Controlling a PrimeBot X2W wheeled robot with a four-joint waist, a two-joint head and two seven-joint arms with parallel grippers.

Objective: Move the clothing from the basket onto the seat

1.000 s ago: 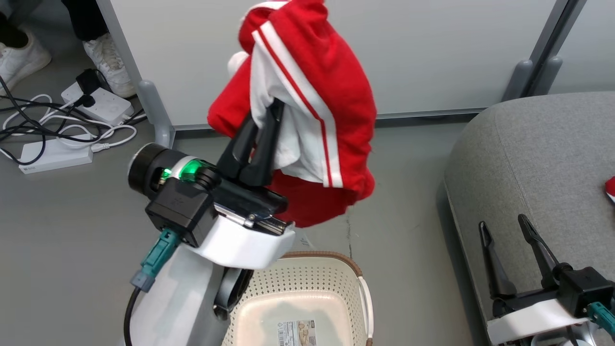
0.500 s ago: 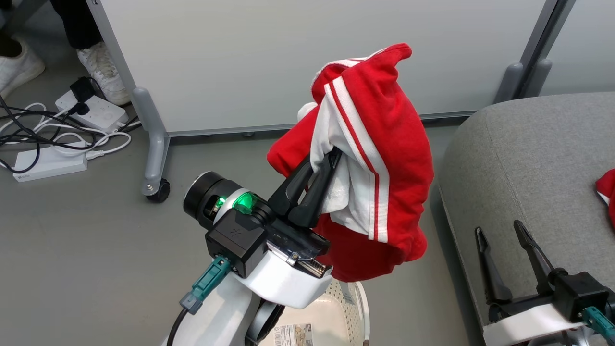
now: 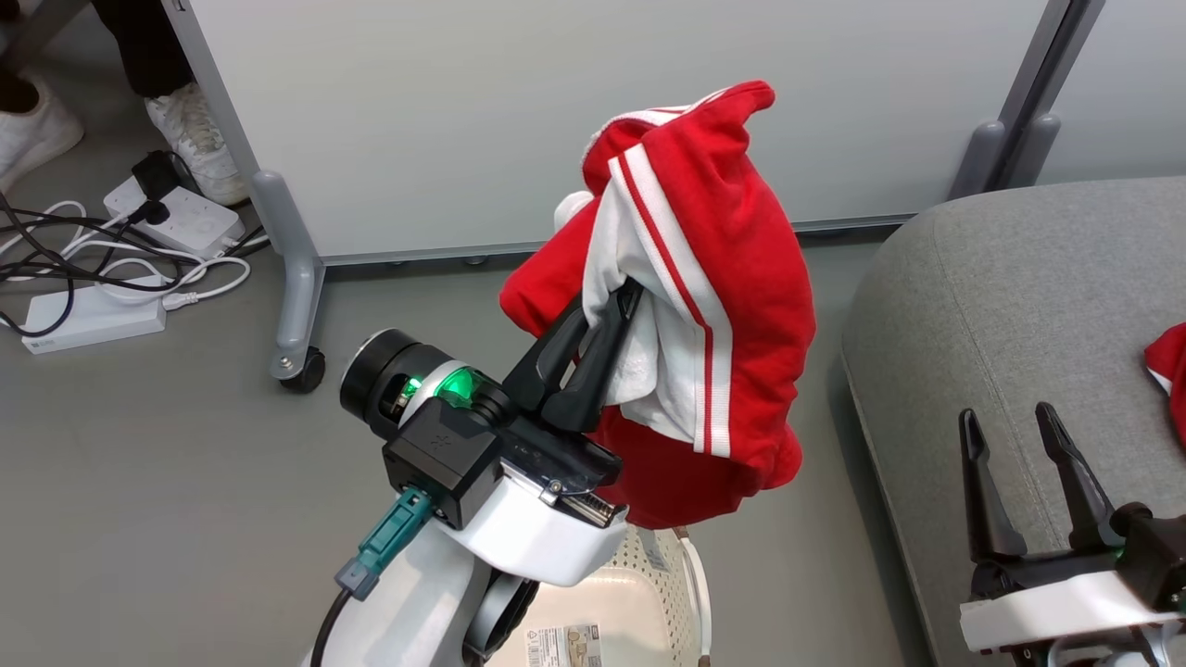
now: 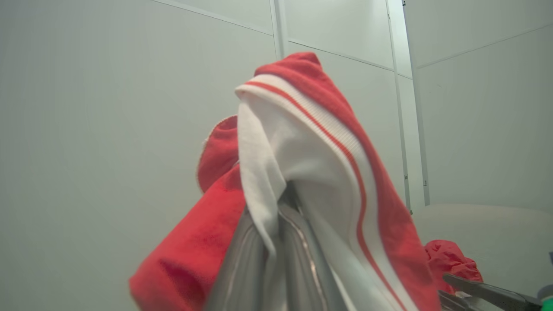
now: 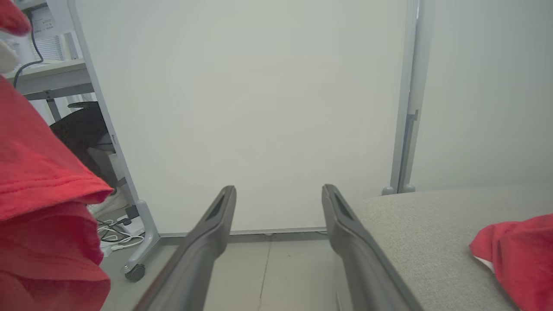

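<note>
Clothing (image 3: 732, 306) lifted clear of basket (image 3: 653, 560) — pinched in my left gripper (image 3: 619, 301); another red piece (image 3: 1169, 361) already on seat (image 3: 1001, 278) (right gripper (image 3: 1007, 414) spread, empty).

The left gripper (image 3: 616, 306), clamped on the red and white clothing (image 3: 732, 306), now sits lower and further right in the head view than a second ago. The hanging bundle has gone from well apart from the grey seat (image 3: 1001, 306) to just beside its rounded edge. The left forearm now covers most of the basket (image 3: 693, 593), whose open inside showed plainly before. The view itself has shifted a little. The partition's castor (image 3: 301, 369) comes into sight, and more of the second red garment (image 3: 1169, 366) lying on the seat shows. The right gripper (image 3: 1008, 412) sits slightly further right in the view.
</note>
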